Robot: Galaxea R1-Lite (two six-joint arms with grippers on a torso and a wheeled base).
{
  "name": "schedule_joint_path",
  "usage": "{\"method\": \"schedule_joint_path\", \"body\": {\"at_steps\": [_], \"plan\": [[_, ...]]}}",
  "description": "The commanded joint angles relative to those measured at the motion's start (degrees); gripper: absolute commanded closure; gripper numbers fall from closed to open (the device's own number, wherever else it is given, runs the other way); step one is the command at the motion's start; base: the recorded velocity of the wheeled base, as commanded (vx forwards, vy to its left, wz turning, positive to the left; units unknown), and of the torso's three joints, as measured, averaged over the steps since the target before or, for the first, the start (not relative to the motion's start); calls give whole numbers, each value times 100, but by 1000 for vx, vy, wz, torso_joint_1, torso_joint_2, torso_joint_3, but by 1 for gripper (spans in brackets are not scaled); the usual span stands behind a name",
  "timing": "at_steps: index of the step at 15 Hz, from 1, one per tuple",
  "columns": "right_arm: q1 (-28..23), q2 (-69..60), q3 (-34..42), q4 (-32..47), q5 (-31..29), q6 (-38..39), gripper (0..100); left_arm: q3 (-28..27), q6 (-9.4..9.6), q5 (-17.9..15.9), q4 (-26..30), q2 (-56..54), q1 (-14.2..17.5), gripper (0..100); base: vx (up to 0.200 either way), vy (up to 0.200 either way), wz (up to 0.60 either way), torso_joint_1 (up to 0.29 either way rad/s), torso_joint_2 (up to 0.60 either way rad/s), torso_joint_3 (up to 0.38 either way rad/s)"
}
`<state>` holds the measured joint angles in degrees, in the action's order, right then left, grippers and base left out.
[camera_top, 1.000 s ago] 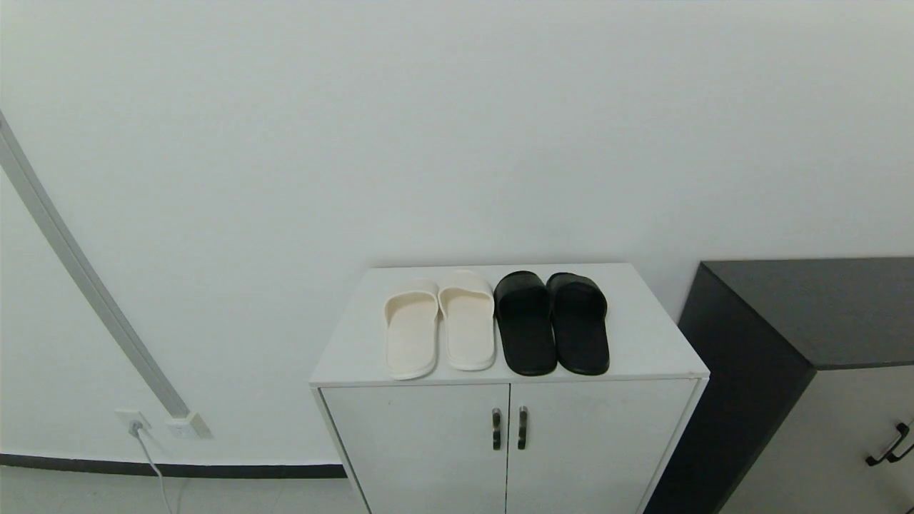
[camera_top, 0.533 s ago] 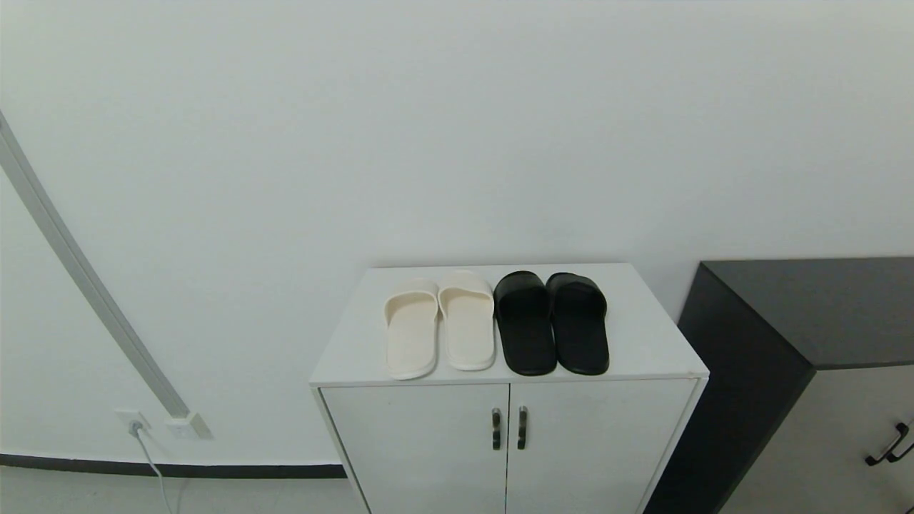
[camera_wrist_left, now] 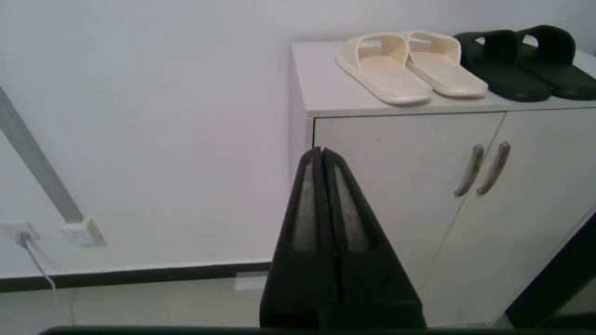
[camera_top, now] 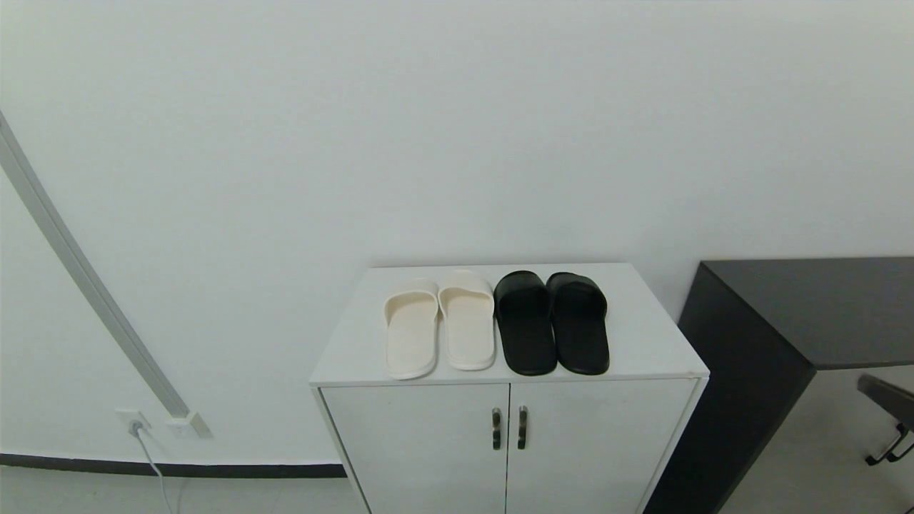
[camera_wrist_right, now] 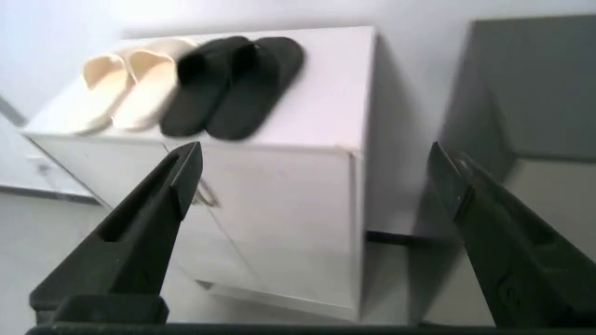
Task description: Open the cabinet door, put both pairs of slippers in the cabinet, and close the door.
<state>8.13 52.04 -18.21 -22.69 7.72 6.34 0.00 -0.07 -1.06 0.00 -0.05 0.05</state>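
You face white cabinet: both doors shut, two metal handles side by side at centre seam. On its top, cream slippers toward robot's left, black slippers just beside them on right, toes toward wall. Your left gripper: fingers pressed together, nothing held, apart from cabinet front. Your right gripper: fingers spread wide, empty, pointed at cabinet's right side. Dark cabinet stands right of white one.

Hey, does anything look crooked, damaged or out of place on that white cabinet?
Nothing stands out. The white slippers and black slippers lie neatly side by side on the cabinet, doors shut.
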Motion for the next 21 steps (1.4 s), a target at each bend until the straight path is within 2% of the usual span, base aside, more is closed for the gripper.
{"method": "schedule_joint_path", "body": {"at_steps": [1, 2, 4, 7, 10, 12, 15, 21], "plan": [[1006, 1669, -798, -421, -552, 210, 0, 0, -1, -8, 0, 5, 4, 100, 0, 0, 0, 0, 0, 0], [1613, 2082, -1114, -447, -947, 324, 0, 0, -1, -8, 0, 5, 4, 100, 0, 0, 0, 0, 0, 0], [2289, 2688, -1633, -570, -1528, 544, 0, 0, -1, -8, 0, 5, 4, 100, 0, 0, 0, 0, 0, 0], [2922, 3444, -2248, -676, -1905, 895, 0, 0, -1, -8, 0, 5, 4, 100, 0, 0, 0, 0, 0, 0], [3133, 4306, -2705, -992, -2327, 939, 0, 0, 7, -8, 0, 5, 4, 100, 0, 0, 0, 0, 0, 0], [3239, 4930, -3057, -1317, -2767, 939, 0, 0, 7, -8, 0, 5, 4, 100, 0, 0, 0, 0, 0, 0], [3318, 5765, -3575, -1361, -3470, 939, 0, 0, 7, -8, 0, 5, 4, 100, 0, 0, 0, 0, 0, 0], [3256, 6854, -4551, -1572, -3830, 895, 0, 0, 7, -8, 0, 5, 4, 100, 0, 0, 0, 0, 0, 0]]}}
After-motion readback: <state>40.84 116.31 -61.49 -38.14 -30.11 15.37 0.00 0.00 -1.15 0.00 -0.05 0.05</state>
